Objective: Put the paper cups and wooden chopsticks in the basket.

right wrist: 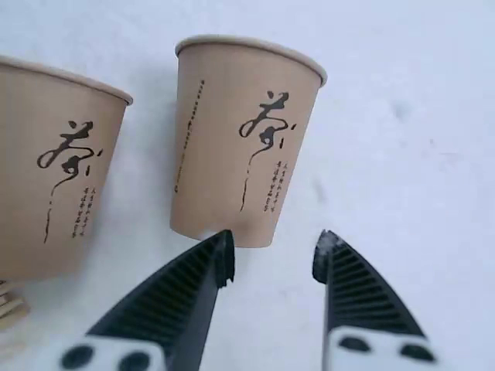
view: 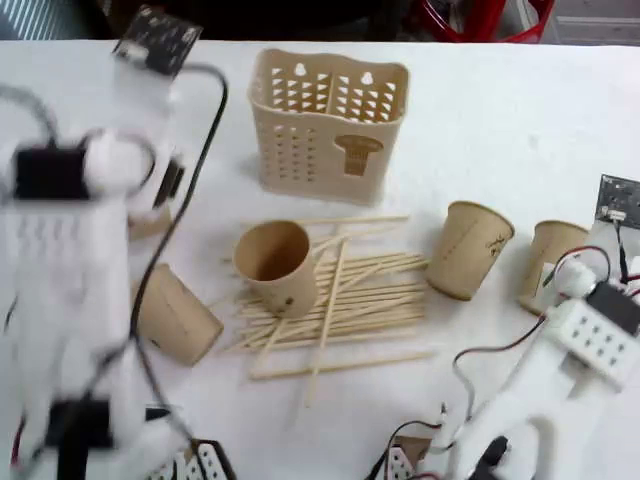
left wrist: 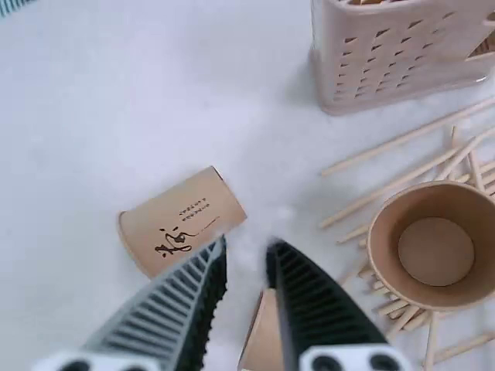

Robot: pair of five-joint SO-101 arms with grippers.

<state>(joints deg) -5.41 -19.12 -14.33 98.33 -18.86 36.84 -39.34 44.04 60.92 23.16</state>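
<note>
The beige slotted basket (view: 330, 120) (left wrist: 402, 54) stands at the back of the table. In front of it, wooden chopsticks (view: 345, 300) (left wrist: 402, 174) lie in a loose pile, with one paper cup (view: 275, 262) (left wrist: 435, 246) resting on them, mouth up. Another cup (view: 175, 315) (left wrist: 261, 344) lies on its side to the left. My left gripper (left wrist: 246, 247) hovers open over the table beside a third lying cup (left wrist: 182, 220). Two more cups (view: 470, 248) (view: 550, 262) are at the right. My right gripper (right wrist: 274, 239) is open, close to the rightmost cup (right wrist: 244, 139), touching nothing.
The left arm (view: 70, 250) covers the table's left side, with a black cable (view: 205, 150) looping towards the basket. The right arm (view: 570, 350) stands at the front right corner. The right arm's camera is at the right edge. White table (view: 500, 110) spreads around the basket.
</note>
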